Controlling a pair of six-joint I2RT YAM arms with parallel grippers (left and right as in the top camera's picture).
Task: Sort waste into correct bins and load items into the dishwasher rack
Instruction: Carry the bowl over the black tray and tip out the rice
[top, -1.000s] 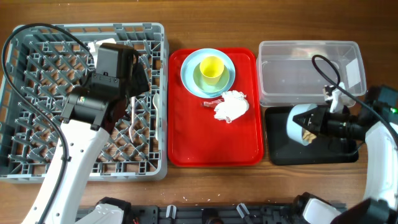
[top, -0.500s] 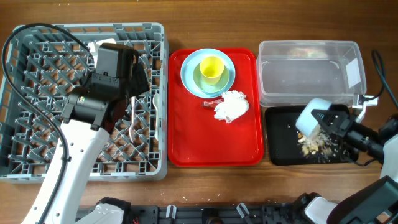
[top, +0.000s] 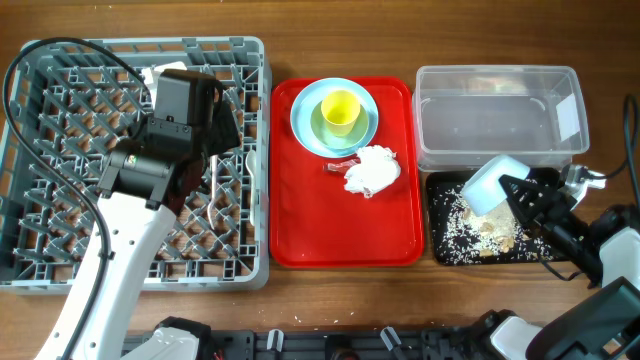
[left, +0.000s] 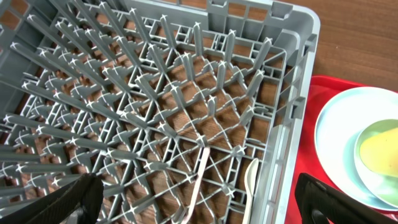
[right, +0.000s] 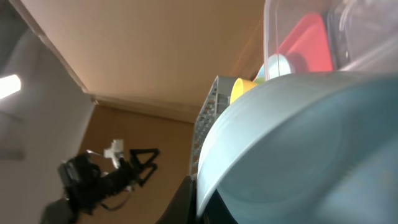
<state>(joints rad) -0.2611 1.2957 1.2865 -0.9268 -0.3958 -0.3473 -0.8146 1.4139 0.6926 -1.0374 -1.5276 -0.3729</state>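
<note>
**Overhead.** The right pincer was clamped on the rim of a small pale blue bowl, which was tipped onto its side. Directly beneath the pincer lay a shallow black rectangular tray, with whitish-beige rice-like scraps strewn across its floor. A clear plastic rectangular tub sat just beyond the pincer, against the tray's far edge. Off to the pincer's left, a large red tray carried a pale blue round plate with a small yellow cup on it. A crumpled white paper napkin and a small wrapper lay beside the plate. A large grey plastic pegged rack sat further left.

**Left wrist.** The left pincer hung over the rack with its fingers wide apart and gripping nothing. Two white plastic utensils lay among the pegs just ahead, between the fingers. Which was the spoon and which the fork was unclear. The plate edge showed to the pincer's right.

**Right wrist.** The bowl filled the lower right of the frame, pressed close to the lens. The cup and red tray showed beyond it.
</note>
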